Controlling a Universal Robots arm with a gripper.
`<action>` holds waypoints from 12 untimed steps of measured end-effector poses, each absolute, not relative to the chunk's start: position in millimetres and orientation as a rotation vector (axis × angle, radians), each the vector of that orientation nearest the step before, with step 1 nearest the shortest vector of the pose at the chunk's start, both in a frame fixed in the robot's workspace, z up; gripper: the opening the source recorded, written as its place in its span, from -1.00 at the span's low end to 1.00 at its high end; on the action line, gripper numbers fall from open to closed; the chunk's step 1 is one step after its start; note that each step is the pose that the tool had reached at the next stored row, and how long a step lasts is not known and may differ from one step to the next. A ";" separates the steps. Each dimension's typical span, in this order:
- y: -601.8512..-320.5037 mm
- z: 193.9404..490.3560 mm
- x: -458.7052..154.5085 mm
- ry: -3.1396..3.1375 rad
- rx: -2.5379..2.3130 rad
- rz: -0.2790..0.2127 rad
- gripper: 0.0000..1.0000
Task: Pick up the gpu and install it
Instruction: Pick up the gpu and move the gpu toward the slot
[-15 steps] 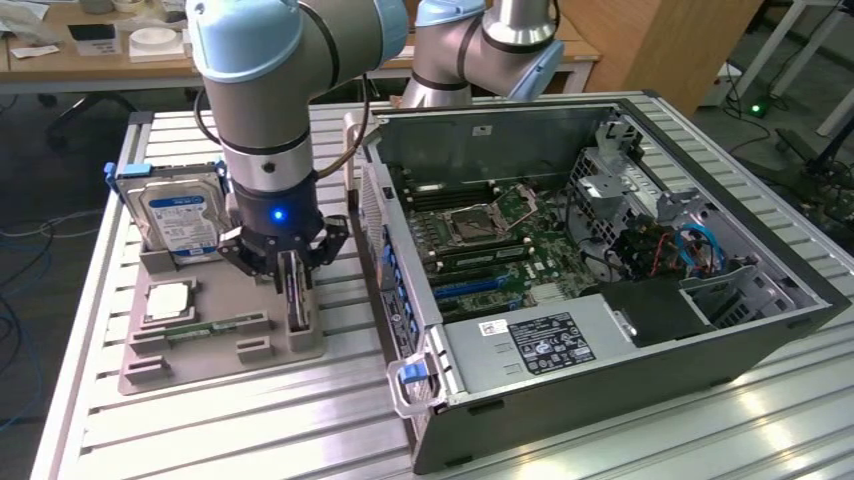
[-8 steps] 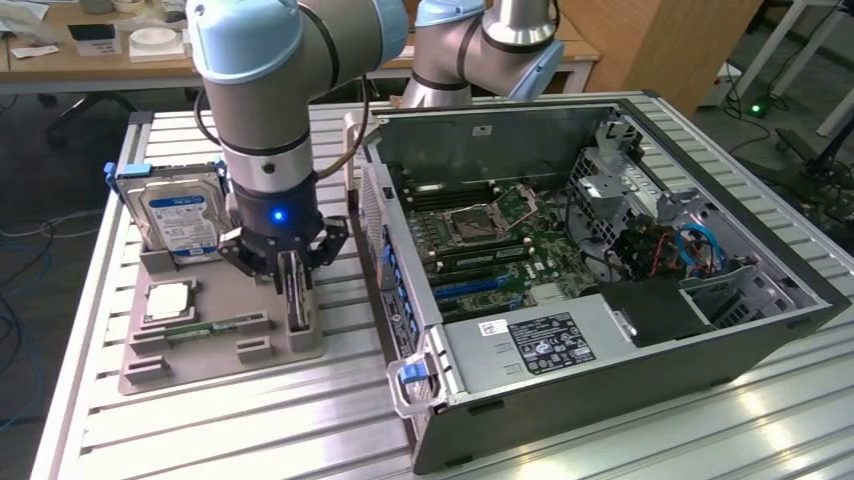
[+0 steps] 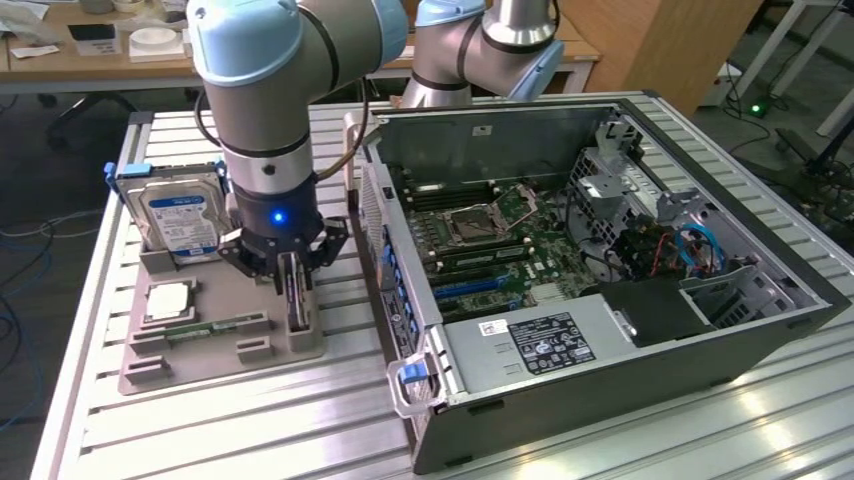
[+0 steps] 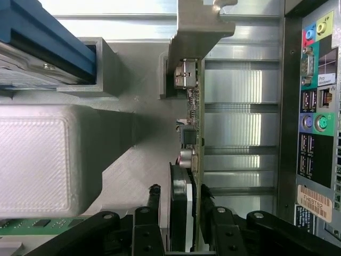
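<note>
Gripper (image 3: 294, 288) is gripping the gpu (image 4: 193, 122), jaws closed on it from either side; the card is standing on edge in the grey holder (image 3: 200, 365) on the worktop (image 3: 240, 430), beside the open computer case (image 3: 601, 250).

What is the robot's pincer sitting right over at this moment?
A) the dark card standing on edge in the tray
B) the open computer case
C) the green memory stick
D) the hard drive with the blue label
A: the pincer is down over the gpu, the dark card standing on edge in the tray; the hard drive stands apart from it.
</note>
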State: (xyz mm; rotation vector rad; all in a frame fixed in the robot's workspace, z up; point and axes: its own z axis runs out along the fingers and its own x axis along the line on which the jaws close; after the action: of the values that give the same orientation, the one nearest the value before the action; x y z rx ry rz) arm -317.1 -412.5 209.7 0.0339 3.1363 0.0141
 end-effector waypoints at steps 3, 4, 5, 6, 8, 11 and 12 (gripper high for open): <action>-412.5 209.4 -317.1 3.136 0.034 0.014 -0.18; -412.5 209.4 -317.1 3.136 0.034 0.014 -0.18; -412.5 209.4 -317.1 3.136 0.034 0.014 -0.22; -412.5 209.4 -317.1 3.136 0.034 0.014 -0.22; -412.5 209.4 -317.1 3.136 0.034 0.014 -0.36; -412.5 209.4 -317.1 3.136 0.034 0.014 -0.36; -412.5 209.4 -317.1 3.136 0.034 0.014 -0.36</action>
State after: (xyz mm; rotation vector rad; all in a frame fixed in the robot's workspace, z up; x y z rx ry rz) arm -317.1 -412.5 209.4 0.0339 3.1363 0.0138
